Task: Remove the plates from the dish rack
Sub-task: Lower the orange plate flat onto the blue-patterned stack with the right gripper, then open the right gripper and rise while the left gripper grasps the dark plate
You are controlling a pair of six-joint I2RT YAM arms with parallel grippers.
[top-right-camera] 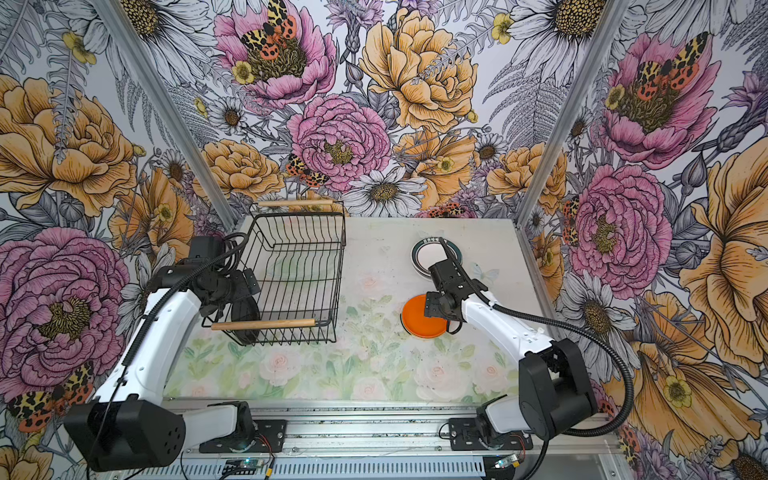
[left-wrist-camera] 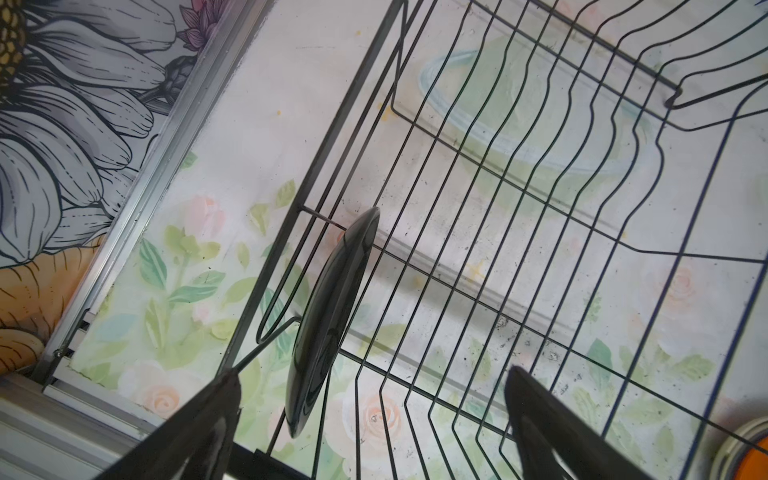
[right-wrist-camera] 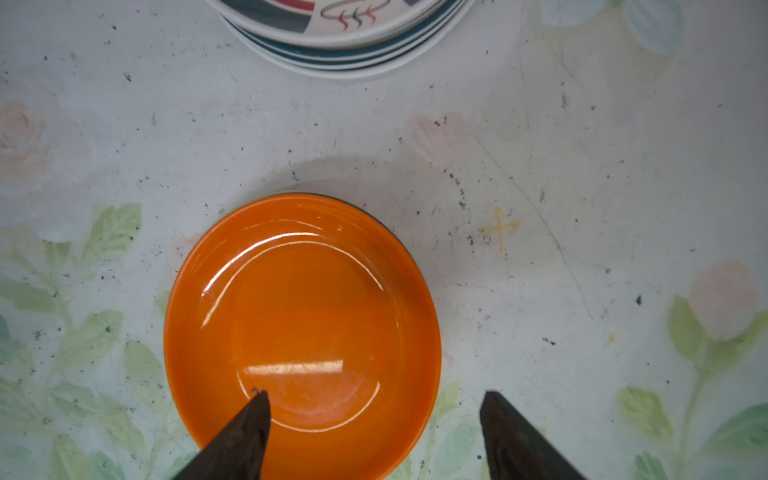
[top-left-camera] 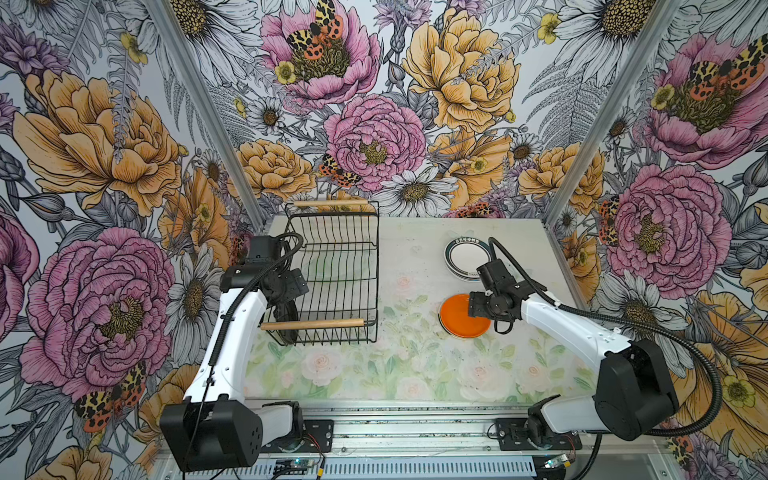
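The black wire dish rack (top-left-camera: 332,232) (top-right-camera: 299,232) stands at the back left of the table. One black plate (top-left-camera: 286,311) (top-right-camera: 245,311) (left-wrist-camera: 332,316) stands on edge in its front left corner. My left gripper (left-wrist-camera: 374,372) hangs open just above that plate, whose rim sits between the fingers without touching either. An orange plate (top-left-camera: 457,318) (top-right-camera: 415,318) (right-wrist-camera: 303,316) lies flat on the table, on top of a dark-rimmed plate. My right gripper (right-wrist-camera: 376,395) (top-left-camera: 476,305) is open over its edge, one finger above the orange plate and one above bare table. It holds nothing.
A stack of white plates with teal rims (top-left-camera: 465,257) (top-right-camera: 432,253) (right-wrist-camera: 345,41) sits behind the orange plate, close to the right arm's wrist. The rack's near wooden handle (top-left-camera: 311,325) crosses in front of the black plate. Flowered walls close in three sides.
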